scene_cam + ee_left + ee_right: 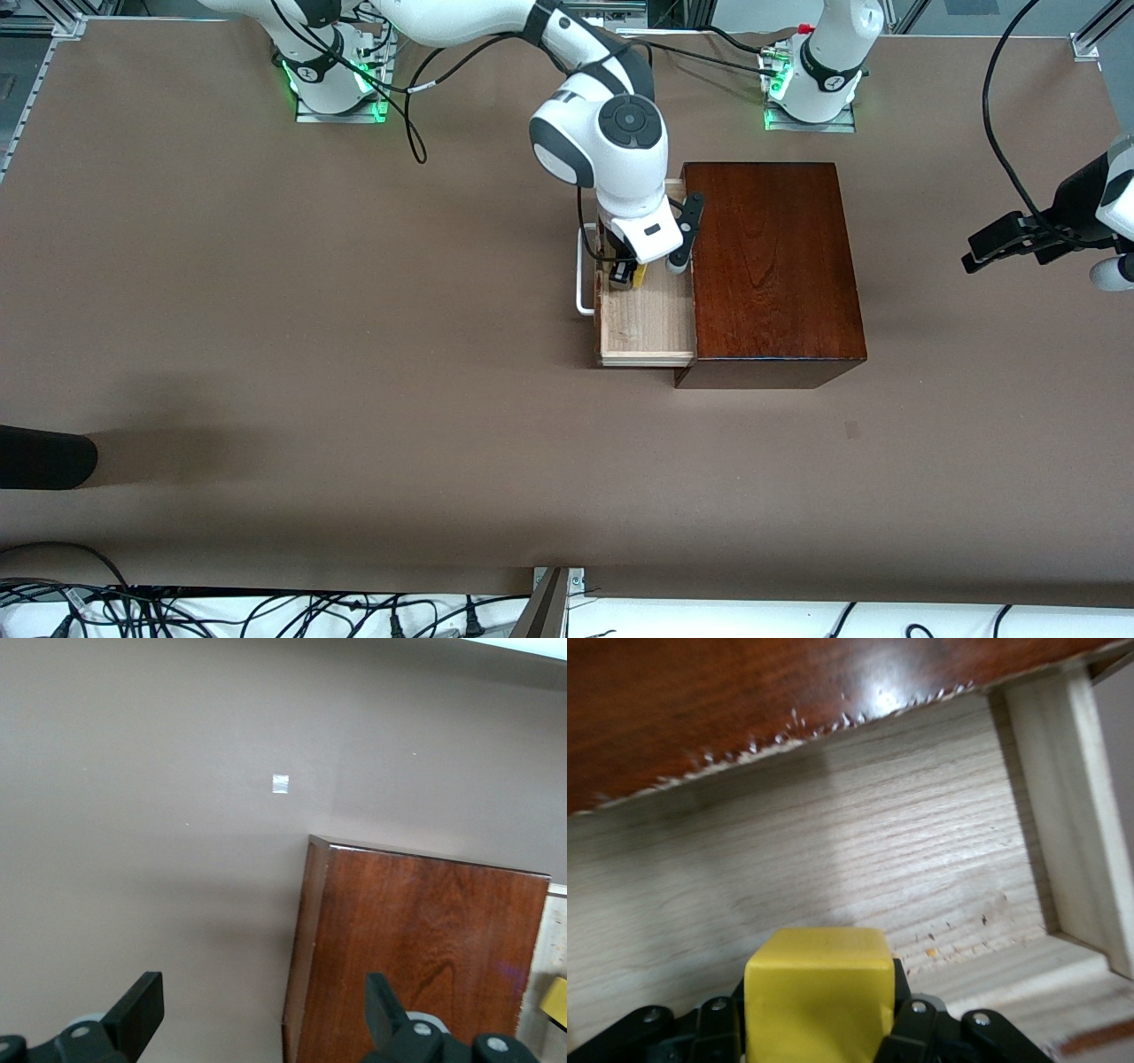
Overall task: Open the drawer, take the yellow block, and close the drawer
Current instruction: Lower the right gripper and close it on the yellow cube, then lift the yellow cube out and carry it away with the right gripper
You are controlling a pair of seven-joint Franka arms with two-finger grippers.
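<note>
Reaching into the open drawer [645, 330], my right gripper [625, 275] clamps the yellow block [819, 994]. My left gripper [266, 1014] waits wide open and empty near the table's [266, 310] edge, beside the box [775, 266].

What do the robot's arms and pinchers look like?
Both arms are glossy white with rounded dark-grey joints and black cables trailing along them; their bases glow green. The right gripper and the left gripper have black fingers with small silver screws.

yellow block [637, 276] mostly hidden under right gripper [625, 276]
</note>
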